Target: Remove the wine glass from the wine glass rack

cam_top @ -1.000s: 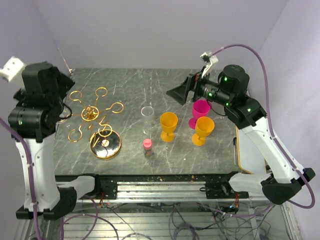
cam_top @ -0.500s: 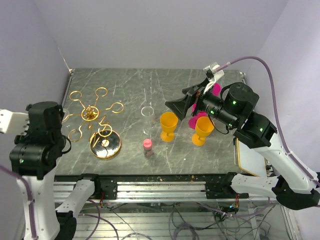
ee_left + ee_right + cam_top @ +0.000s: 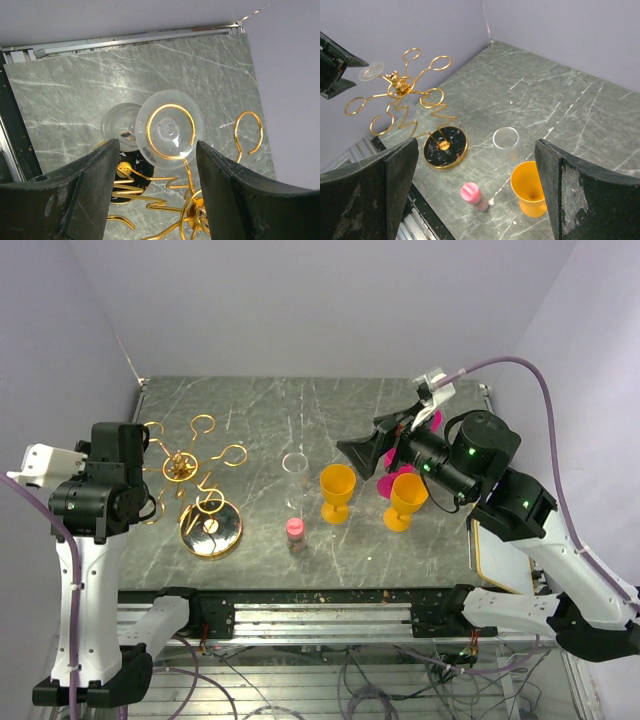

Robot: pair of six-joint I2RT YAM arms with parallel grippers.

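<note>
The left arm is now reaching in at the left side of the wine glass rack point(image 3: 190, 475), whereas a second ago it was standing up by the far-left corner. The right arm is sitting nearer than before and is covering more of one pink goblet point(image 3: 386, 485).

The left gripper point(image 3: 156, 147) is holding its fingers apart on either side of the wine glass point(image 3: 170, 131). The glass is hanging upside down from a ring arm on the rack's left, and I cannot tell whether the fingers are touching it. The right gripper point(image 3: 476, 145) is hovering spread wide, gripping nothing, above the table point(image 3: 400, 540).

Resting on the table are:
- one rack
- one second clear glass point(image 3: 295, 463)
- the left orange goblet point(image 3: 337, 490)
- the right orange goblet point(image 3: 407, 502)
- two pink goblets
- one pink-capped bottle point(image 3: 296, 532)

That is making two clear glasses and two orange goblets in all.
</note>
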